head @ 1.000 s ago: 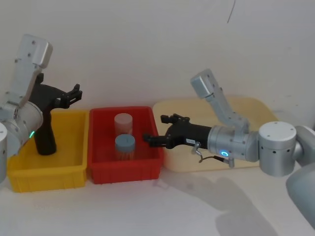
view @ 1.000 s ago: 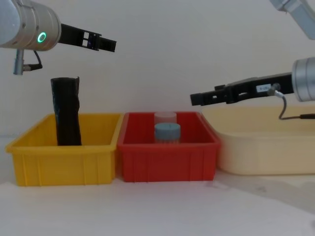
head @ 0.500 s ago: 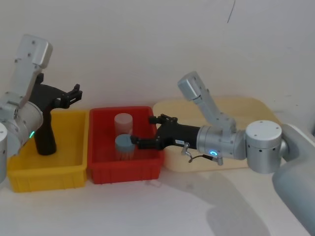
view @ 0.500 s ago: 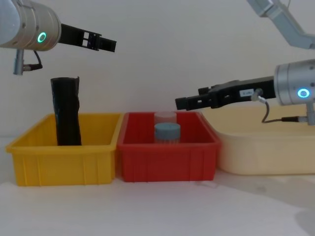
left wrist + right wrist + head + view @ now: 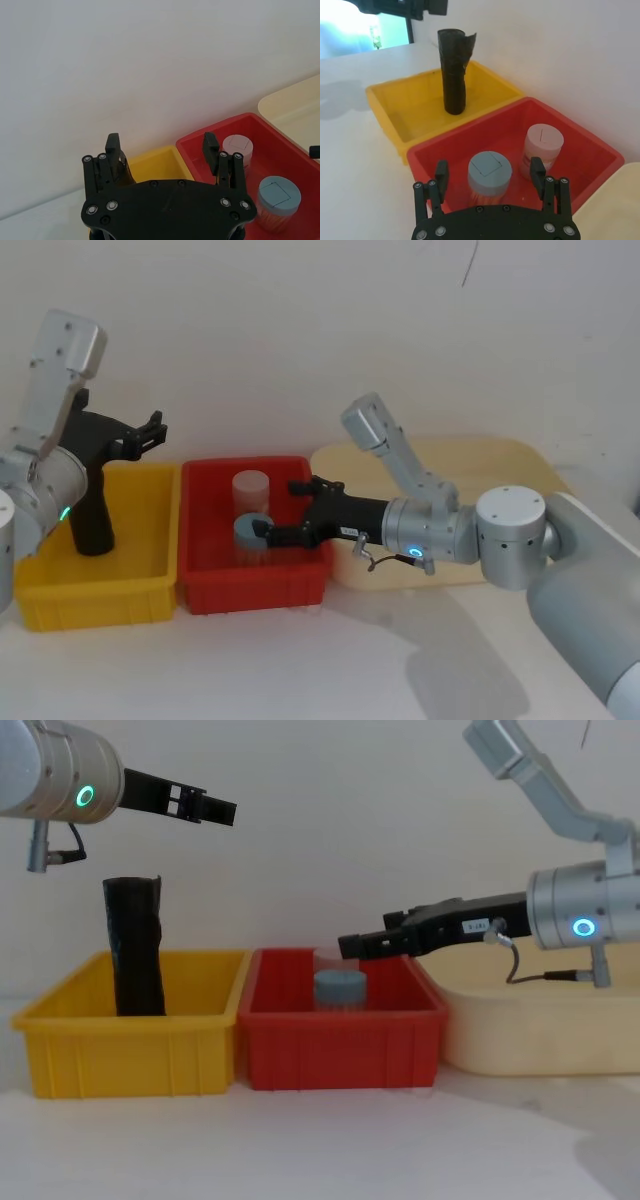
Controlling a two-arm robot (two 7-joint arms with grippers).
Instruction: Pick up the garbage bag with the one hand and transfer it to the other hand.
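Garbage bag [image 5: 454,72] upright (yellow bin [image 5: 420,117])

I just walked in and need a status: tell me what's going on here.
Nothing is being held yet. The black roll stands upright in the yellow bin. The left gripper hovers open above that bin, higher than the roll. The right gripper, also open, is stretched over the red bin, just above the blue-lidded jar.

Base of the garbage bag [image 5: 135,945] behind the yellow bin [image 5: 130,1050] wall
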